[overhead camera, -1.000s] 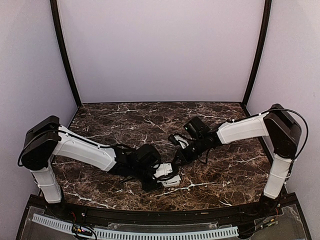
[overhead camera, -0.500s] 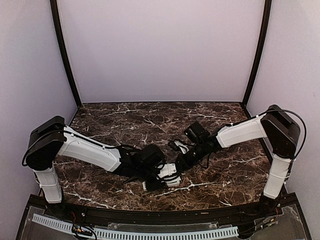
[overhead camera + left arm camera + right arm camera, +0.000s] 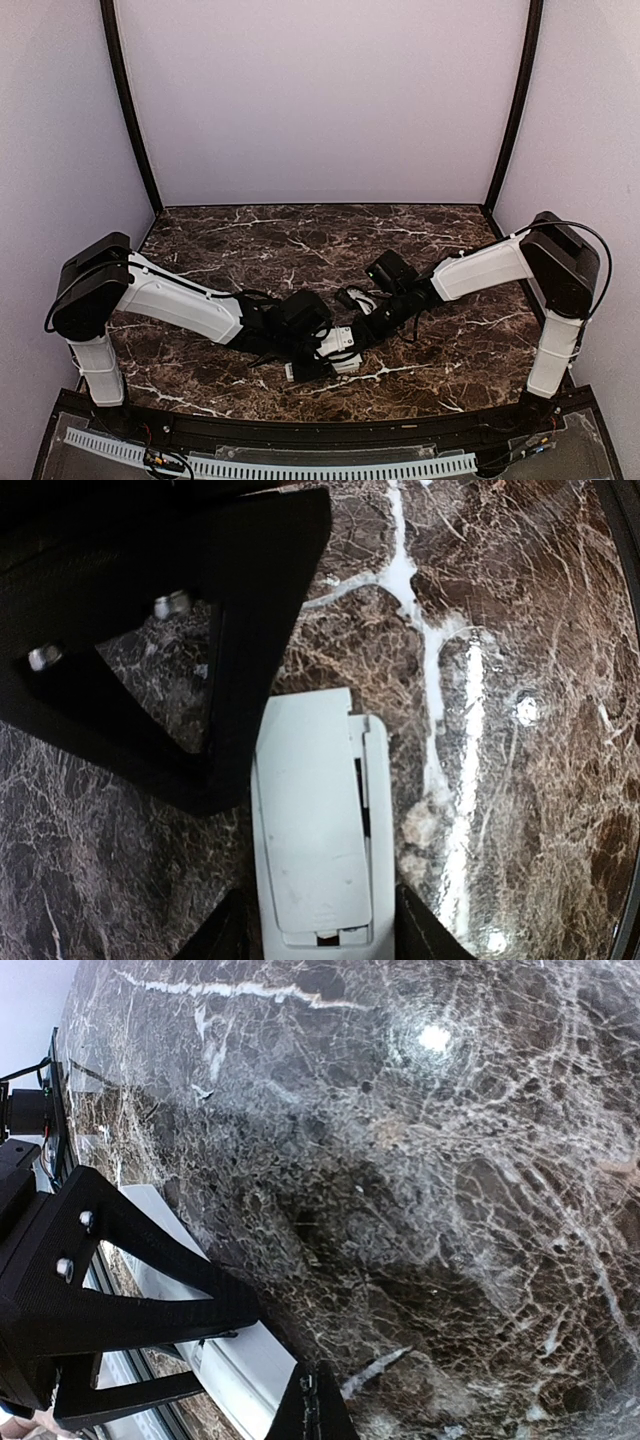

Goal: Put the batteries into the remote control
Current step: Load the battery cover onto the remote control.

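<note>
Remote control (image 3: 320, 865) lies back-up on tabletop (image 3: 520, 630), near front edge. Back cover (image 3: 305, 770) on, slightly askew. Batteries unseen, so loaded or not, cannot tell. Left fingers (image 3: 228, 935) grip its sides. Right fingers (image 3: 312, 1408) closed, empty, tip beside remote.

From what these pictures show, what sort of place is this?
Likely a robot test cell: pale wall panels and black corner posts enclose a marble-patterned tabletop, with the left arm and right arm bolted at its near edge.

Wht arm links (image 3: 175, 298), blk joints (image 3: 90, 285), silver screws (image 3: 172, 604)
</note>
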`<action>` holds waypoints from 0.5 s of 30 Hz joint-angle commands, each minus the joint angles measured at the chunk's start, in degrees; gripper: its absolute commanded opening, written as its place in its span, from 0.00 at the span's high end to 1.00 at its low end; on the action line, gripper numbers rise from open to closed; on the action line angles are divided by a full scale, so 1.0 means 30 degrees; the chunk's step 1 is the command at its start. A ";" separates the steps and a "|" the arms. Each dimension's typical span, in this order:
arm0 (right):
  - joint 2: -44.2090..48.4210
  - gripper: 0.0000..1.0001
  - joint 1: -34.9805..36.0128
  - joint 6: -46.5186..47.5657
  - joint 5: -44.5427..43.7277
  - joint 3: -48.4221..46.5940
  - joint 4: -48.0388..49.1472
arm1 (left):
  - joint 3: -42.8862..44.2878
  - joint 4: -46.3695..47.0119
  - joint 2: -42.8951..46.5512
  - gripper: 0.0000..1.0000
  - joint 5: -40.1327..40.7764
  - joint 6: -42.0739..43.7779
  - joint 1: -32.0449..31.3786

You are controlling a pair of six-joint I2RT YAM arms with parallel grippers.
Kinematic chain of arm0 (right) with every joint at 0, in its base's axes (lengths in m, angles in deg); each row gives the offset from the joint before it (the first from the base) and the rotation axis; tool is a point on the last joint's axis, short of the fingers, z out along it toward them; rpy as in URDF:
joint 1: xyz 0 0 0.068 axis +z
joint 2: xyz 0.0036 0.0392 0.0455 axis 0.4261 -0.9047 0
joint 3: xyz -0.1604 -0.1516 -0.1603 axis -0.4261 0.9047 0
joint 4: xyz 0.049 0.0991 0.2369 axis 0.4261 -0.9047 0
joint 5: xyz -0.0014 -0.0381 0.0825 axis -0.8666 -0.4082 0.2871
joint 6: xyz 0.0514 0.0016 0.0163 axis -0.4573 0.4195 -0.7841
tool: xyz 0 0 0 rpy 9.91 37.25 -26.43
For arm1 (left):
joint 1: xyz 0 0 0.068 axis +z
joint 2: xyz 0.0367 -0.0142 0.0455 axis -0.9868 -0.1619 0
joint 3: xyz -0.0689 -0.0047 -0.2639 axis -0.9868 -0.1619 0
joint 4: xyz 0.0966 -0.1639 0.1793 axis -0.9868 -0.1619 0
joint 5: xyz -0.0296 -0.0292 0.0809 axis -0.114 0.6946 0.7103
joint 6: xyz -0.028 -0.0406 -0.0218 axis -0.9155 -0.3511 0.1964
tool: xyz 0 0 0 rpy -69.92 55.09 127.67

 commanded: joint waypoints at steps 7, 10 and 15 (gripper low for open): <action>0.0672 1.00 0.0300 -0.0204 -0.0648 0.0007 -0.0051 | 0.0365 -0.0734 -0.0339 0.55 0.0481 -0.0189 -0.0104; 0.0784 1.00 0.0341 -0.0199 -0.0727 0.0024 -0.0186 | 0.0406 -0.0963 -0.0306 0.55 0.0451 -0.0203 -0.0104; 0.1330 1.00 0.0344 -0.0120 -0.1032 0.0118 -0.0622 | 0.0218 -0.1043 -0.0112 0.53 0.0111 -0.0177 -0.0104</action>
